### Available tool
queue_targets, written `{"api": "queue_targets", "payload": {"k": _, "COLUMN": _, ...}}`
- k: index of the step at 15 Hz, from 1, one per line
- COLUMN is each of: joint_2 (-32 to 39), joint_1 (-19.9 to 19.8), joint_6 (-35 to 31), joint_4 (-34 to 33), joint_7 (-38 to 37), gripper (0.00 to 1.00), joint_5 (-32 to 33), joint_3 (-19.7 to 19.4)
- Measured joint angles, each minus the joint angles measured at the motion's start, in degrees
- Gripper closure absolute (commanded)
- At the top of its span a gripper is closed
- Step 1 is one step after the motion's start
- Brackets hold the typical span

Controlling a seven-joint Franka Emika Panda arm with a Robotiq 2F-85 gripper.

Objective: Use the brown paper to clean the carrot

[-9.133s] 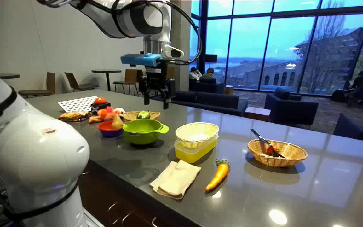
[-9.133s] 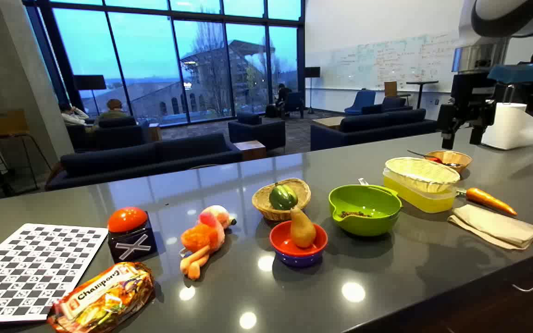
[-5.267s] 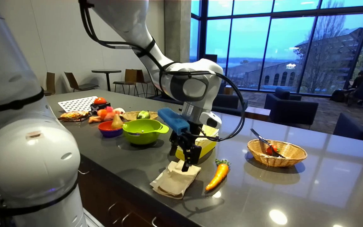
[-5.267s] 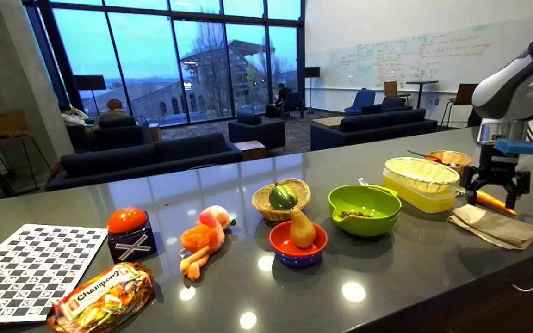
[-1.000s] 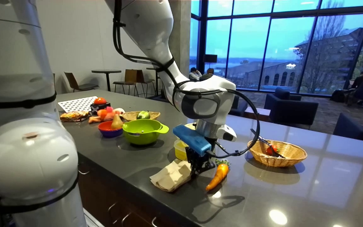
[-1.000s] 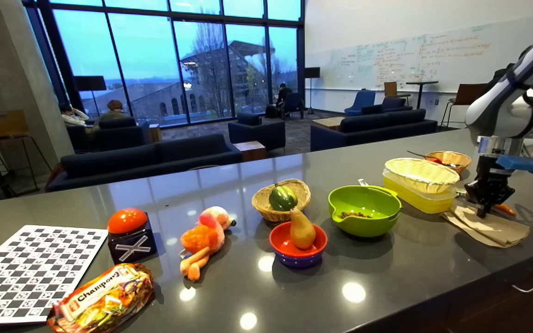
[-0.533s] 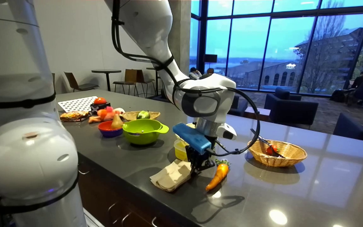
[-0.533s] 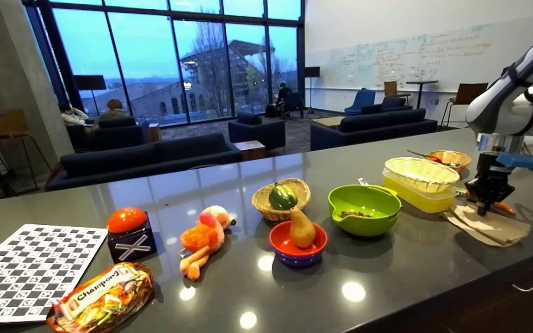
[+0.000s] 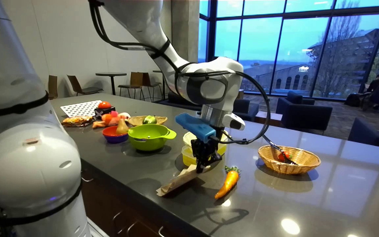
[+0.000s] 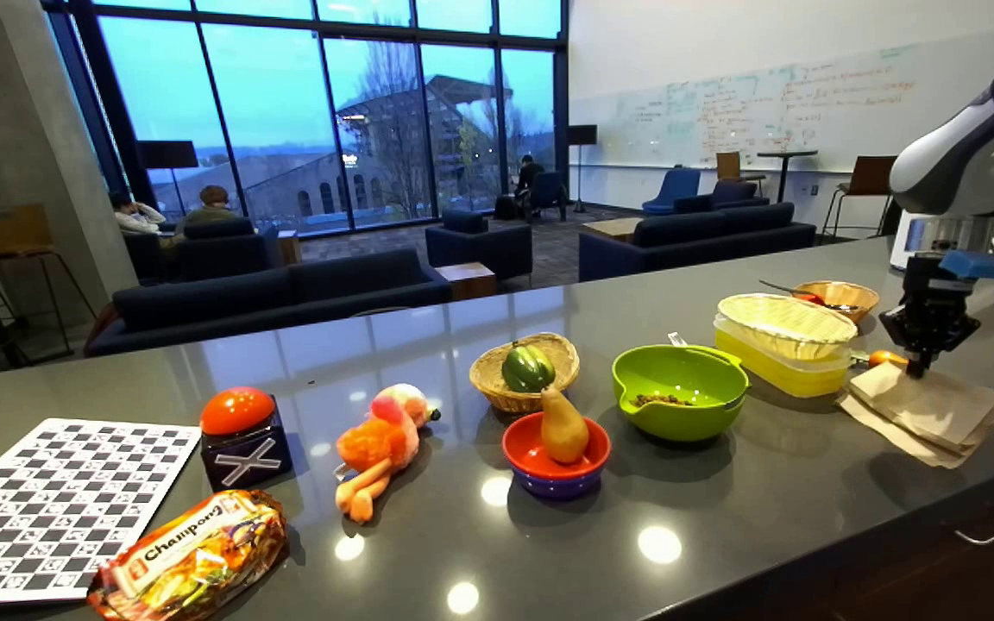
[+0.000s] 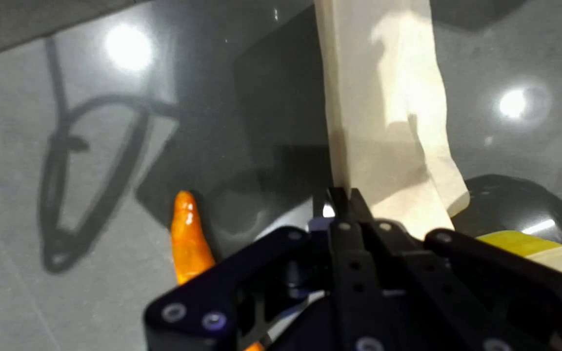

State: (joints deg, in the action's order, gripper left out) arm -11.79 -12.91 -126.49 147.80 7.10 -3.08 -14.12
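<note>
jaws pinch the brown paper (image 10: 937, 412); the carrot (image 9: 228, 184) lies roughly crosswise on the counter (image 9: 258, 210), tip toward drawers (image 9: 105, 201).

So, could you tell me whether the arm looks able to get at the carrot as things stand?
Probably yes for wiping: the carrot lies near the tool, with nothing visible standing between them. Grasping it seems unlikely, though, with the tool pinching the brown paper.
</note>
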Motion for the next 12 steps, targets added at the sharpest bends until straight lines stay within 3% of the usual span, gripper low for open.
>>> {"api": "queue_targets", "payload": {"k": 12, "joint_2": -3.0, "joint_1": -3.1, "joint_6": 0.5, "joint_4": -4.3, "joint_7": -8.3, "gripper": 1.00, "joint_5": 0.1, "joint_3": -1.5}}
